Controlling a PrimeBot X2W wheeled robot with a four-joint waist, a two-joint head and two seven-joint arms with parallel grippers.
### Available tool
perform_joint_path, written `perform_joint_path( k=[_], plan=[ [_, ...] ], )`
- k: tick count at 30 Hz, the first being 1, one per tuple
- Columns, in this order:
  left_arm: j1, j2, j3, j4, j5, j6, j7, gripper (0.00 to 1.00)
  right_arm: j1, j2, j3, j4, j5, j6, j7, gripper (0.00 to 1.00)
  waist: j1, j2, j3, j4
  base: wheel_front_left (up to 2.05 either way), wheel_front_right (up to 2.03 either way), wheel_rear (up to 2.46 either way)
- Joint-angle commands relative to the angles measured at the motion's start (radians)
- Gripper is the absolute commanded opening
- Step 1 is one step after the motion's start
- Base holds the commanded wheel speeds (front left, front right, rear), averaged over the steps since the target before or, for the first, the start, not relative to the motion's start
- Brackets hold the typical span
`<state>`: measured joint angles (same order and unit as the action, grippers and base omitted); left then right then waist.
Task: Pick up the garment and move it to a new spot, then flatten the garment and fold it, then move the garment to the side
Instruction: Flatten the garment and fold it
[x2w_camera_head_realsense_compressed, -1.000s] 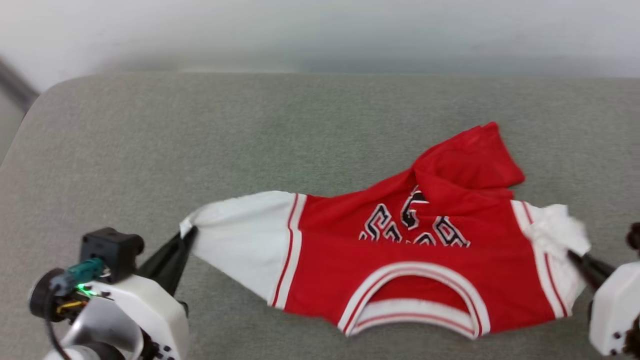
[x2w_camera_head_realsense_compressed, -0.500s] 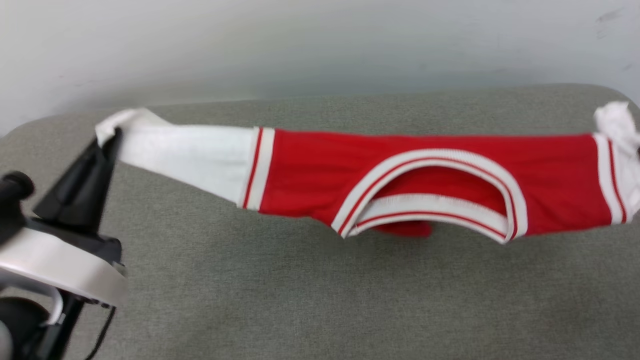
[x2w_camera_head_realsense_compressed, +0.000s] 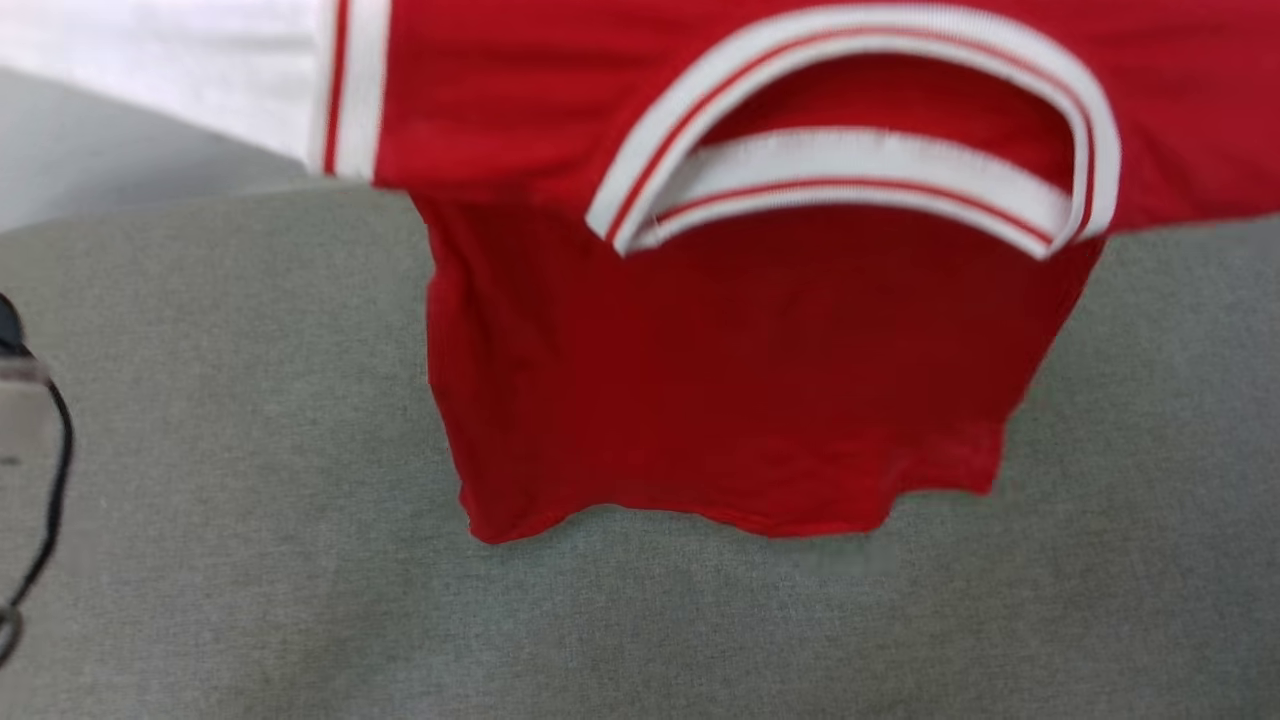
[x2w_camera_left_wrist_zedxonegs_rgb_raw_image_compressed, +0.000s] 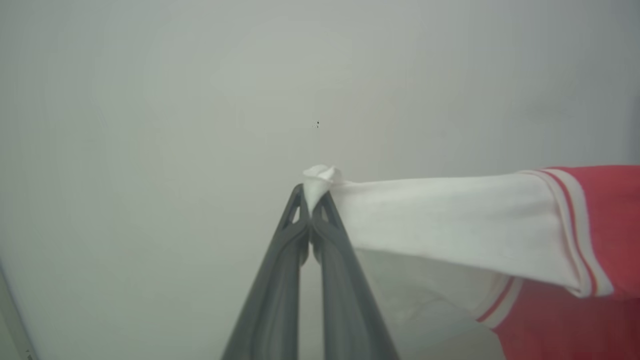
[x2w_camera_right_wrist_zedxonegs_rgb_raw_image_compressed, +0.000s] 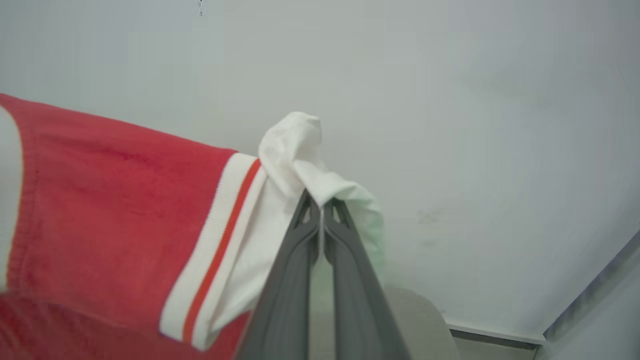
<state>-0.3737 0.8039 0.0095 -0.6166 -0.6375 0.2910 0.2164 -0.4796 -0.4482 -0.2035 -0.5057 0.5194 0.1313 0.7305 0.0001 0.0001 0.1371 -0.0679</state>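
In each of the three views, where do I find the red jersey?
Head view: the jersey hangs from the top edge, centre.
Left wrist view: right side; its white sleeve tip is pinched in the left claw.
Right wrist view: left side; the other sleeve is pinched in the right claw.
Shared landmark: the striped sleeve band between white sleeve and red body.

We seem to be in a plain indoor room, more like a test space than a home, though we cannot be sure. A grey fabric-covered pad (x2w_camera_head_realsense_compressed: 200, 600) with a rounded corner stands before a whitish wall (x2w_camera_left_wrist_zedxonegs_rgb_raw_image_compressed: 150, 100), and a skirting strip (x2w_camera_right_wrist_zedxonegs_rgb_raw_image_compressed: 495, 334) runs along the wall's foot.
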Motion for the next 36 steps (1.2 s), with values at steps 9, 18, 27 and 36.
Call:
perform_joint_path(
  k=[9, 18, 27, 36],
  plan=[
    [-0.301, 0.019, 0.002, 0.115, -0.047, -0.057, -0.016, 0.0, -0.282, -0.035, 0.05, 0.12, -0.06, -0.001, -0.08, 0.0, -0.0001, -0.0001, 0.186, -0.007, 0.0, 0.0, 0.0],
    [-0.735, 0.006, -0.078, 0.348, -0.032, -0.147, -0.058, 0.0, -0.647, -0.024, 0.107, 0.334, -0.147, -0.001, -0.178, 0.0, -0.0001, -0.0001, 0.403, 0.016, 0.0, 0.0, 0.0],
    [-1.119, -0.075, -0.168, 0.626, 0.036, -0.208, -0.151, 0.0, -1.007, 0.045, 0.154, 0.639, -0.288, -0.001, -0.357, 0.0, -0.0001, -0.0001, 0.555, 0.051, 0.0, 0.0, 0.0],
    [-1.195, -0.165, -0.245, 0.852, 0.061, -0.259, -0.251, 0.0, -1.084, 0.099, 0.185, 0.872, -0.376, -0.001, -0.534, 0.0, -0.0001, -0.0001, 0.6, 0.087, 0.0, 0.0, 0.0]
  ],
)
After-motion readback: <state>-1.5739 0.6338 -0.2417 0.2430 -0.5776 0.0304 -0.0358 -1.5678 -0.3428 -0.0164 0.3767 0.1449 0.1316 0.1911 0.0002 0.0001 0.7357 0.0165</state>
